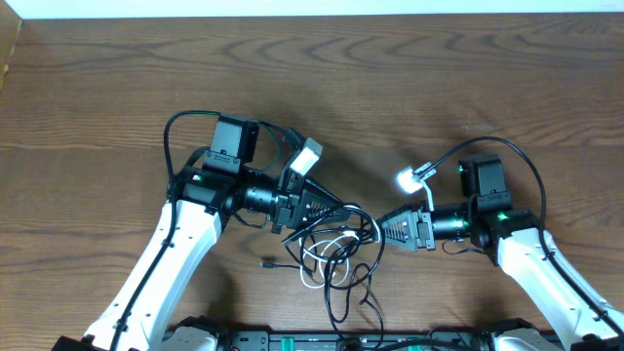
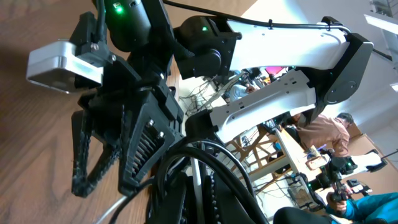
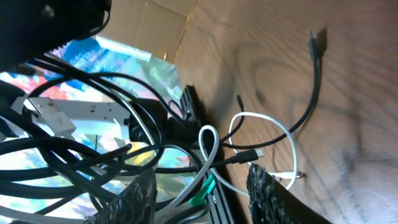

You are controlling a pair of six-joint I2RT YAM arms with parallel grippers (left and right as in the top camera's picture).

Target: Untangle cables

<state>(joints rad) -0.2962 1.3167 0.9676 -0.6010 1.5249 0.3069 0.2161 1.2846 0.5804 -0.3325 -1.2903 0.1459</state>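
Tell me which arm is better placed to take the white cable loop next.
Right, probably. The right end effector, open, faces the white cable, whose loop lies just ahead of it. The left end effector sits among black cables.

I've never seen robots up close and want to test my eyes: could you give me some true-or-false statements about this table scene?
The table is wooden. True.
Every cable is black. False: a white cable loops through the tangle.
The tangle lies between the left gripper and right gripper. True.
The right gripper is clamped shut. False: its fingers stand apart, cables between them.
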